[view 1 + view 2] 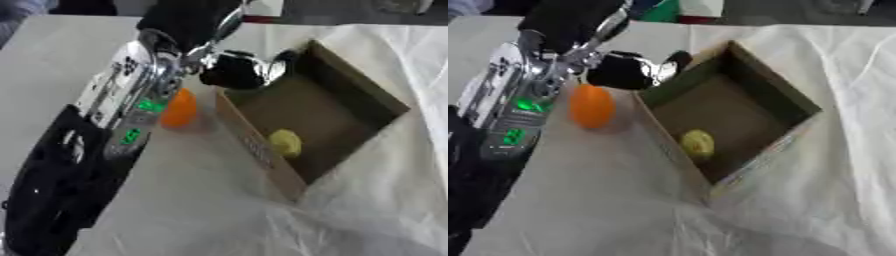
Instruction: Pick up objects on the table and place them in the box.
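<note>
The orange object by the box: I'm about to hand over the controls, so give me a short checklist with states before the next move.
1. Orange object on the table, outside the box: ok, it stands just left of the box wall.
2. Box open on top with room inside: ok; only a yellow object lies on its floor.
3. Left hand free to grasp: ok; it hovers by the box's far left corner, fingers open and empty.
4. Left hand clear of the box rim: ok; it overlaps the corner only in view, and is above the rim.
5. Right hand available: cannot tell; it shows in neither view.
</note>
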Controlling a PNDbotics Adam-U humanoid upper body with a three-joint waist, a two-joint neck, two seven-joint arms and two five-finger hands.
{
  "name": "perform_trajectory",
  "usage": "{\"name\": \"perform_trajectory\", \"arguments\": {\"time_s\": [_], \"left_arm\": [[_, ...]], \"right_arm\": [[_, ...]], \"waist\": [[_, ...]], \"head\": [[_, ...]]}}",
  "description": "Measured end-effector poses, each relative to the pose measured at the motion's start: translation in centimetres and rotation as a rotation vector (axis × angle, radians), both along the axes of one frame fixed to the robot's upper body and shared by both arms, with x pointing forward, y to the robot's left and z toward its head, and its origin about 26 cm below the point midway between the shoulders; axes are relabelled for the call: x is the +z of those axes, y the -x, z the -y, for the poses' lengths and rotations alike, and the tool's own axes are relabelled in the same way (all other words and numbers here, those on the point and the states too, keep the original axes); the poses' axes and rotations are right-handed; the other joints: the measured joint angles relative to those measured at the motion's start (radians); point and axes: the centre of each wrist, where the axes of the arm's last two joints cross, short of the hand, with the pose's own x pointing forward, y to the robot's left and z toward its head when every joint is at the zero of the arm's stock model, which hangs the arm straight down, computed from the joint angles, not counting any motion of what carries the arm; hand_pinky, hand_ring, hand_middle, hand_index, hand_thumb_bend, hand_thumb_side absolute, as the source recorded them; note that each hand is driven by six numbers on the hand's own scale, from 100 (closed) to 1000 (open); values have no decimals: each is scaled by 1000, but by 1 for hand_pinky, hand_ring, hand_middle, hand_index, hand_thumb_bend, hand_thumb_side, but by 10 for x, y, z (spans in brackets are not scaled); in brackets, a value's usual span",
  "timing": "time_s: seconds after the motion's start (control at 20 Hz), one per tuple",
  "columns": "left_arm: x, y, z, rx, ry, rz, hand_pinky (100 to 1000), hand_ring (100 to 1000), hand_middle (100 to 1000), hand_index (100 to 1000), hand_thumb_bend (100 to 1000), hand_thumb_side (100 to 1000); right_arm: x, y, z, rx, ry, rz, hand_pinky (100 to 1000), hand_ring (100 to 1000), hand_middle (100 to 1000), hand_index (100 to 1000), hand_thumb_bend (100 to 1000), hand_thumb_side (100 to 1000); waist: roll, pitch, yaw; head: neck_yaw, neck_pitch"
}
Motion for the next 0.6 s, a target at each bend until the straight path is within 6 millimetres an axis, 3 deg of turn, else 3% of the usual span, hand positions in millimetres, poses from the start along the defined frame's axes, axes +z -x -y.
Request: {"name": "perform_trajectory", "arguments": {"time_s": [0.25, 0.6], "left_arm": [[4, -14, -34, 100, -66, -73, 543, 767, 767, 888, 682, 872], [-5, -40, -76, 227, -137, -201, 573, 785, 787, 903, 706, 880]], "right_arm": [[-2, 0, 2, -8, -3, -6, 731, 582, 463, 653, 100, 391], [-3, 1, 3, -14, -4, -11, 732, 582, 463, 653, 100, 389]], "waist": [[0, -1, 0], [-3, -1, 1]], "head": [[-5, 0], [-12, 0]]}}
